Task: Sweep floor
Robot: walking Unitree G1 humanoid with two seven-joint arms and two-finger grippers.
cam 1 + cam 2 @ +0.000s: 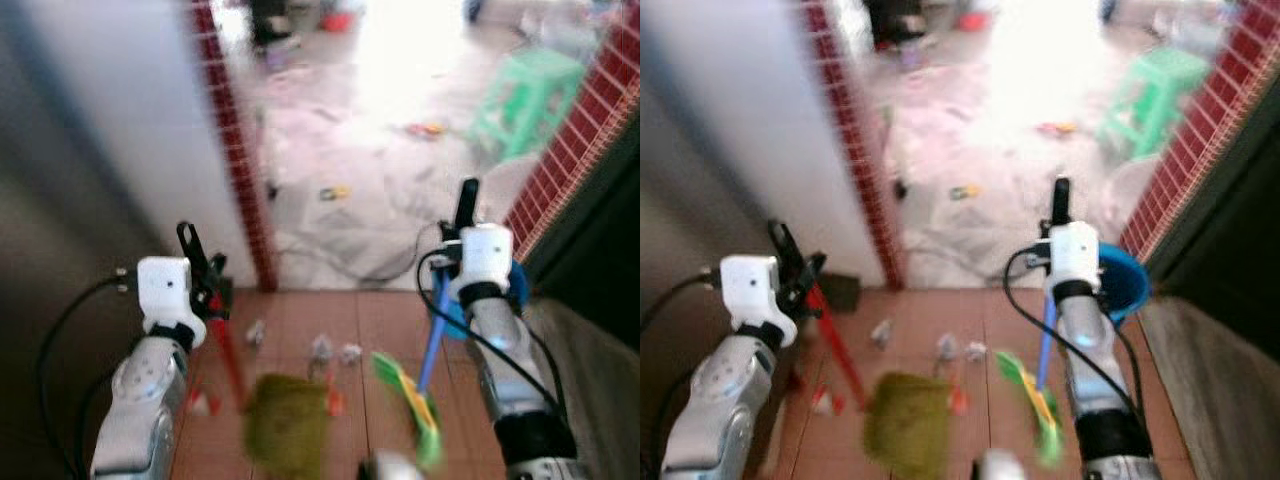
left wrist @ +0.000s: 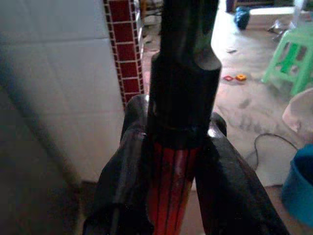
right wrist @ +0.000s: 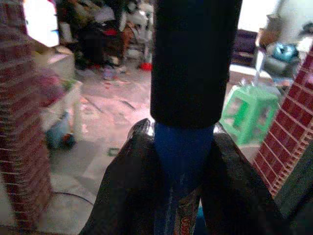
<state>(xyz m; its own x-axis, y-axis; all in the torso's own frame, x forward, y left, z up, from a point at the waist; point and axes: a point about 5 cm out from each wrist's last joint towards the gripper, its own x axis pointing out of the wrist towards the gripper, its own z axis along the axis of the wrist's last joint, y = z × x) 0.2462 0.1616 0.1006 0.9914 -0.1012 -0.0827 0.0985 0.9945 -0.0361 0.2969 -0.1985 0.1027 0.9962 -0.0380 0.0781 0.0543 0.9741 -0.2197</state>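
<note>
Dustpan [image 1: 232, 362] pinched by left claw [image 2: 176, 161], broom [image 1: 428, 345] by right claw [image 3: 183, 161]; litter [image 1: 335, 350], stool [image 1: 525, 100] ahead

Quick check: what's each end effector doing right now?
Left end effector: closed on the red dustpan handle.
Right end effector: closed on the blue broom handle.

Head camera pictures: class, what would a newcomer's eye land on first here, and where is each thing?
Two long-handled tools stand out: the left end effector grips a red-handled dustpan with an olive-green pan, and the right end effector grips a blue-handled green broom, both low on the terracotta tiled floor. Scraps of crumpled litter lie between them, and a mint-green plastic stool stands beyond the doorway.
</note>
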